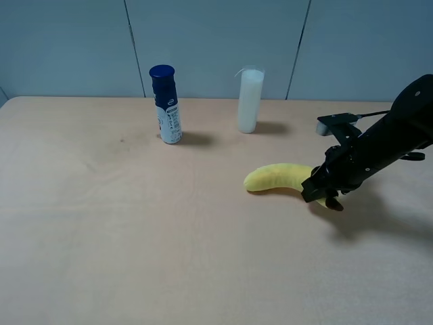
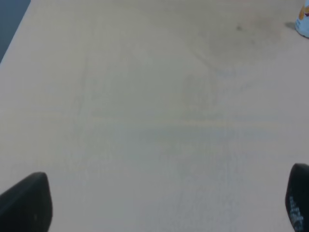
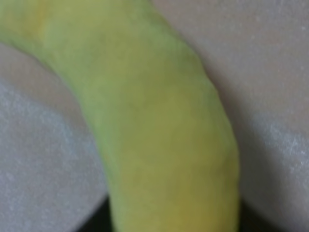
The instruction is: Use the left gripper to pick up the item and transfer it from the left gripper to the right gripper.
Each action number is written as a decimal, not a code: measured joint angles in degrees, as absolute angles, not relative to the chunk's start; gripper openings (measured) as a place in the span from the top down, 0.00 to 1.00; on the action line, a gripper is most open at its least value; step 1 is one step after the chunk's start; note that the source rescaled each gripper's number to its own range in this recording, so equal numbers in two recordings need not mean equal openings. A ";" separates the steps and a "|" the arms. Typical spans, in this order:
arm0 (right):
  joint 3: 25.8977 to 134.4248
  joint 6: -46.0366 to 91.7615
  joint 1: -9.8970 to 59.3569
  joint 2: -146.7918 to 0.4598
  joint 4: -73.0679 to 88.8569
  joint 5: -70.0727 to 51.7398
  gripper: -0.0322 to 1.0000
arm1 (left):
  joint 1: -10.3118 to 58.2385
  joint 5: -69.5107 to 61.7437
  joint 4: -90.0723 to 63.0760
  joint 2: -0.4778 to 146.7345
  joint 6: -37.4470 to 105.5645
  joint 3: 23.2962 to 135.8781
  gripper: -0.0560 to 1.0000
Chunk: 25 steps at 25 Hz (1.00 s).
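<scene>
Banana (image 1: pixel 274 177) on table (image 1: pixel 135 237) — R gripper (image 1: pixel 321 193) at end

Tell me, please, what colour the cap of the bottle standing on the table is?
Dark blue; the bottle's cap shows best in the exterior high view.

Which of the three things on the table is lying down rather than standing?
The yellow plush banana; the blue-capped bottle and white cylinder both stand upright.
</scene>
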<state>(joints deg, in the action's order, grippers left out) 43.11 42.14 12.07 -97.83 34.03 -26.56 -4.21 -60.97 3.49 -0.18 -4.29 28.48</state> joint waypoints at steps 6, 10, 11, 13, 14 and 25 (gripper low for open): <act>43.11 41.41 12.07 -97.83 34.01 -26.45 0.04 | -4.21 -60.97 3.49 -0.18 -4.29 28.48 0.04; 43.11 40.90 12.07 -97.69 33.95 -26.43 0.01 | -4.21 -60.97 3.49 -0.18 -4.29 28.48 0.04; 43.16 40.42 12.07 -97.51 33.83 -26.49 0.01 | -4.21 -60.97 3.49 -0.18 -4.29 28.48 0.04; 43.56 39.09 12.07 -96.17 33.20 -26.87 0.01 | -4.21 -60.97 3.49 -0.18 -4.29 28.48 0.04; 44.03 38.23 12.07 -95.07 32.67 -27.23 0.01 | -4.21 -60.97 3.49 -0.18 -4.29 28.48 0.04; 52.94 19.28 12.07 -77.28 17.03 -45.28 0.00 | -4.21 -60.91 3.49 -0.18 -4.29 28.48 0.04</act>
<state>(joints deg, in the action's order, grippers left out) 52.94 19.28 12.07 -77.28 17.03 -45.28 -4.21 -60.91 3.49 -0.18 -4.29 28.48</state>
